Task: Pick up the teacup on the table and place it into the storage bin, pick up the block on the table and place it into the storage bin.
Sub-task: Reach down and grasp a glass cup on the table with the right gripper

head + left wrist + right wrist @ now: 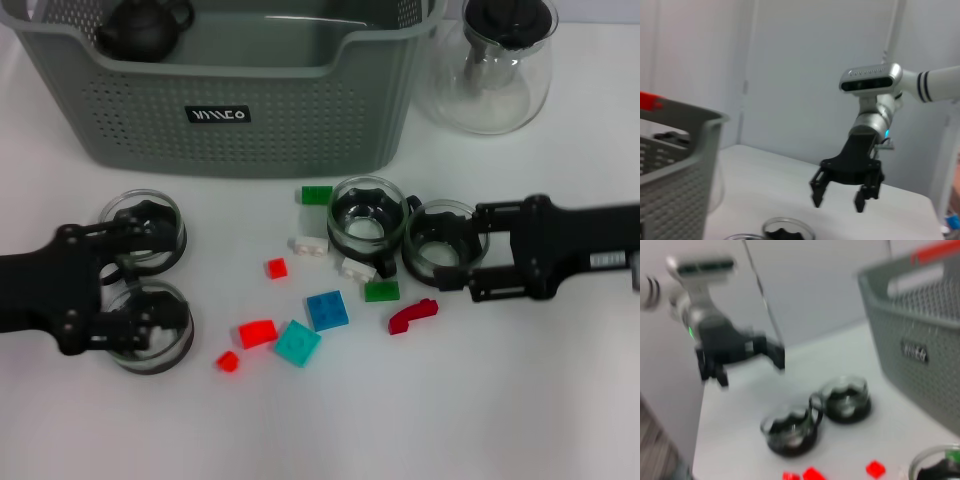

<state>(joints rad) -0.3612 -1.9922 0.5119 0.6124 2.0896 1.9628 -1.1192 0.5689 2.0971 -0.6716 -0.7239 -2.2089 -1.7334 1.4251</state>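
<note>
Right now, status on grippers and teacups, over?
Left gripper open over two left teacups. Right gripper open above right teacup. Storage bin behind; blocks scattered between.

White table (520, 400): bin (250, 110), cups (367, 212), blocks (327, 310)

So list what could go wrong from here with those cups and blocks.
The right gripper is open above a glass teacup that touches a second teacup; lifting may drag or tip the neighbour. Small blocks, such as the green block, lie right beside it and could scatter. The storage bin wall stands high, so a low carry may clip it.
</note>
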